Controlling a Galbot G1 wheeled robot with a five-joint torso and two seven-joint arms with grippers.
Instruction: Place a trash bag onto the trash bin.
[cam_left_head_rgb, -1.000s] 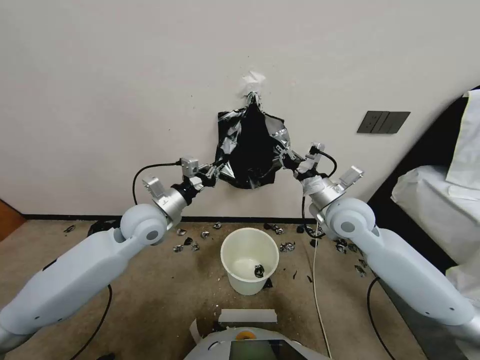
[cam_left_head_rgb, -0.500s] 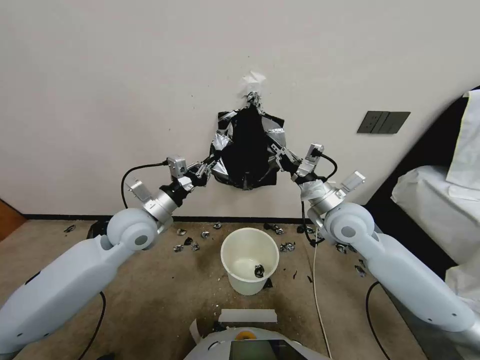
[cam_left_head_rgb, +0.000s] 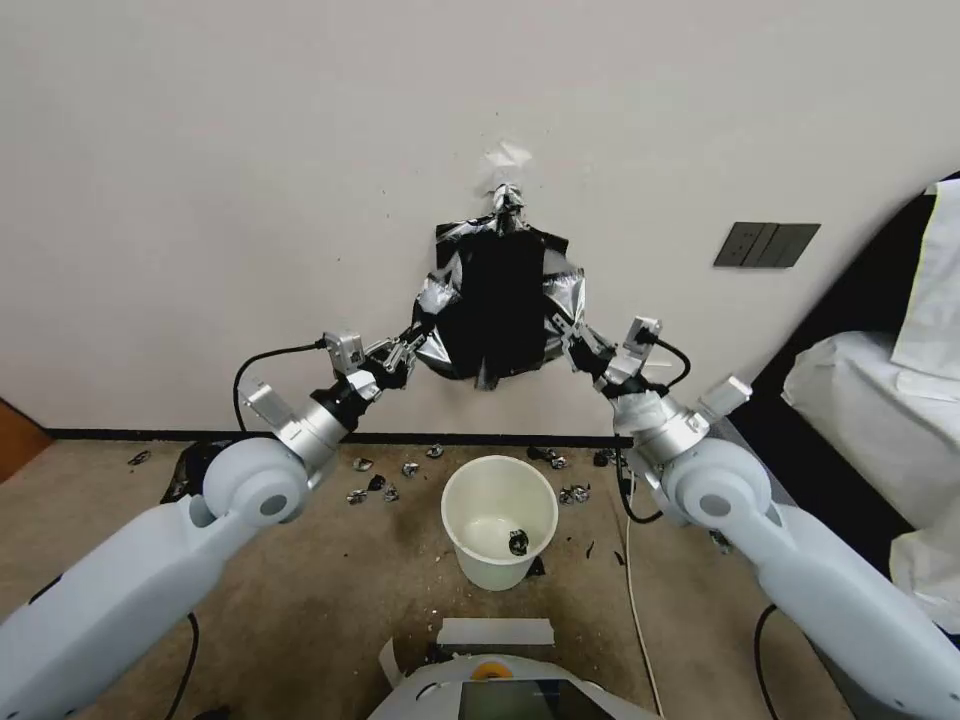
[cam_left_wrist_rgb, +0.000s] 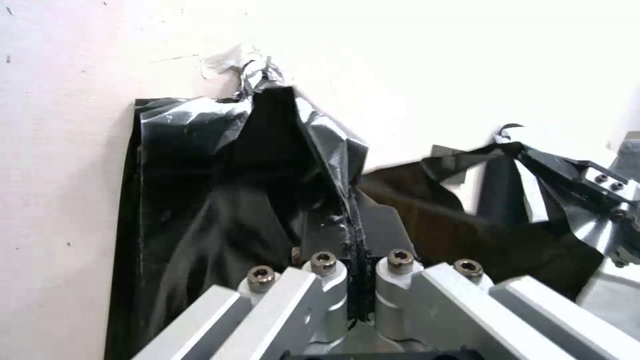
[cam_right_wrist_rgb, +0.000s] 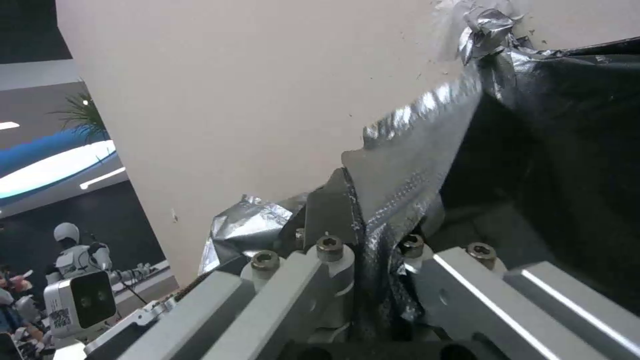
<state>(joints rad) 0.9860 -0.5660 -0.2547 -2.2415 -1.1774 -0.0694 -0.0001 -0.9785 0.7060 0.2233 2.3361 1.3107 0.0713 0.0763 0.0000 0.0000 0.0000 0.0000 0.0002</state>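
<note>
Both our hands pinch the trash bag (cam_left_head_rgb: 497, 305), which hangs from a silver clip (cam_left_head_rgb: 507, 197) on the far wall: left hand (cam_left_head_rgb: 418, 338) clamped on its left edge, right hand (cam_left_head_rgb: 562, 335) on its right. Below, the trash bin (cam_left_head_rgb: 499, 520) stands on the floor.

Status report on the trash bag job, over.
Left end effector shut on the trash bag, right end effector shut on its other edge. Bag top hangs at the wall clip. Trash bin below, unlined. Small black scrap inside.
</note>
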